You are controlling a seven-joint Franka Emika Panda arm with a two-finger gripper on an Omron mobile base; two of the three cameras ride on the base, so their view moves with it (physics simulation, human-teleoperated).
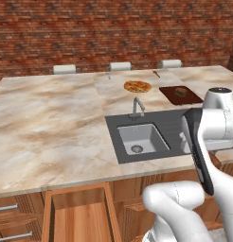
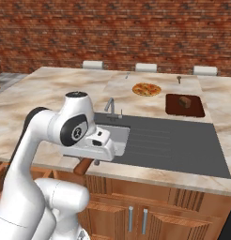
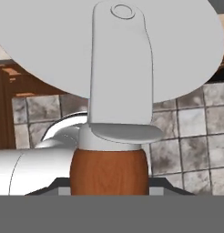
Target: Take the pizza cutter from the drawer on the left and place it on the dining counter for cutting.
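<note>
My gripper is shut on the pizza cutter, whose reddish-brown wooden handle sticks out below the hand, at the front edge of the dining counter in front of the sink. In the hand view the pizza cutter shows its thick handle low in the middle, with a white collar, a pale grey arm and a large round blade above it. The gripper clasps the handle from both sides. The drawer stands pulled open under the counter's front edge, and the part of its light wood inside that shows is bare.
A dark grey sink panel with basin and faucet lies mid-counter. Behind it sit a pizza and a dark red-brown cutting board carrying a brown lump. Three white chair backs line the far edge. Closed drawers sit left of the open one.
</note>
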